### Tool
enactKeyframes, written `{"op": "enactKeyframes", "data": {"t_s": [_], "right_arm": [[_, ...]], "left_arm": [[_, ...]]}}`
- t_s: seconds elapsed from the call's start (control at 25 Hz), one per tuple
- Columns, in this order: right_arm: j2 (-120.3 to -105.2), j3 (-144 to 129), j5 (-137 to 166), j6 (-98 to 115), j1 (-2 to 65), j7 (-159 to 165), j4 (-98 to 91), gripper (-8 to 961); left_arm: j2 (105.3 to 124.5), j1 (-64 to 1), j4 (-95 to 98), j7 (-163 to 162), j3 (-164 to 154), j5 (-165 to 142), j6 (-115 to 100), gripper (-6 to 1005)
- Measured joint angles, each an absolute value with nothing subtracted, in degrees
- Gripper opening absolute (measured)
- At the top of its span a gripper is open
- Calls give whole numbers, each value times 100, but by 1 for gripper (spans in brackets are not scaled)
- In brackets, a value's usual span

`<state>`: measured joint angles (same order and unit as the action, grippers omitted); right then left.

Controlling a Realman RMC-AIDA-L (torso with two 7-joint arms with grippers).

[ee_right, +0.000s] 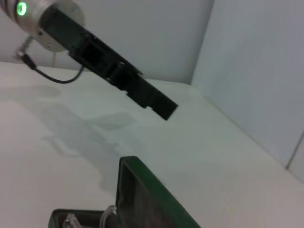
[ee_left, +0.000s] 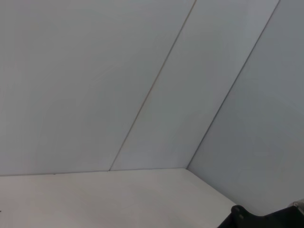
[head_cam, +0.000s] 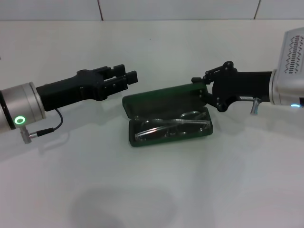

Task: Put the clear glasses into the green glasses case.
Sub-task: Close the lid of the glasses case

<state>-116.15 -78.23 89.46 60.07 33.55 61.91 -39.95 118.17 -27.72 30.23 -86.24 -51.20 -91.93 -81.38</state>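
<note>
The green glasses case (head_cam: 142, 137) lies in the middle of the table with its lid (head_cam: 164, 97) half raised. The clear glasses (head_cam: 171, 127) lie inside its tray, folded. My right gripper (head_cam: 200, 89) is at the lid's right end, fingers closing on the lid's edge. The right wrist view shows the standing lid (ee_right: 142, 190) close up and a bit of the glasses (ee_right: 71, 221) in the tray. My left gripper (head_cam: 127, 74) hovers just behind the case's left end, apart from it, holding nothing, with its fingers part open; it also shows in the right wrist view (ee_right: 164, 107).
The white table (head_cam: 152, 190) runs to a white tiled wall (head_cam: 142, 8) at the back. The left wrist view shows only wall panels (ee_left: 142, 95), part of the table and a dark bit of the right arm (ee_left: 266, 221). A cable (head_cam: 52, 126) hangs under the left wrist.
</note>
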Motion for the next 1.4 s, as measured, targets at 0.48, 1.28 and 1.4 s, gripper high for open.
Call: {"op": "enactKeyframes", "data": {"t_s": [0.48,1.28,1.4], "right_arm": [[-11619,-8537,7790,5122,3221,5322,-3969,196],[-11586,-8456,7778,5304,2954,5344,-4143,265],[-11577,-8440,7776,5363,2882,5345,-4218,275]], "left_arm": [[11812,-2768,3036,-8596,-5115,-9193,-8139,562],[11888,-2618,3045,-8229,-4256,-9173,-8139,557],[11940,-2489,3041,-7944,-4229,-8998,-8201,554]]}}
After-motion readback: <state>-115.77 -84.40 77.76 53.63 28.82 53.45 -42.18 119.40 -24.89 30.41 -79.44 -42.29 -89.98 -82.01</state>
